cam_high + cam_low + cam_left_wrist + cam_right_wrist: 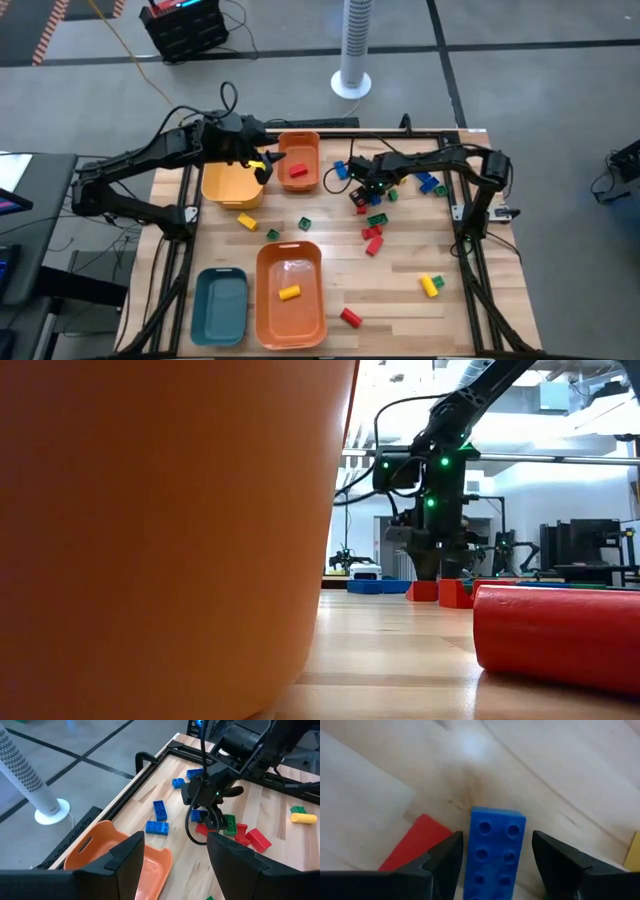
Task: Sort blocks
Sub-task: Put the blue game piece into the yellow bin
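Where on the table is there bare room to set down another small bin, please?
Bare wood lies right of the large orange bin, between it and the yellow block near the right edge, apart from one red block. It is crowded below the right gripper, around the red and green blocks.

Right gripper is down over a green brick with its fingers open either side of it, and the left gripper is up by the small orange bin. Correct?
Not quite: the brick between the right gripper's open fingers is blue, not green, as the right wrist view shows. The rest holds: the left gripper is up by the small orange bin.
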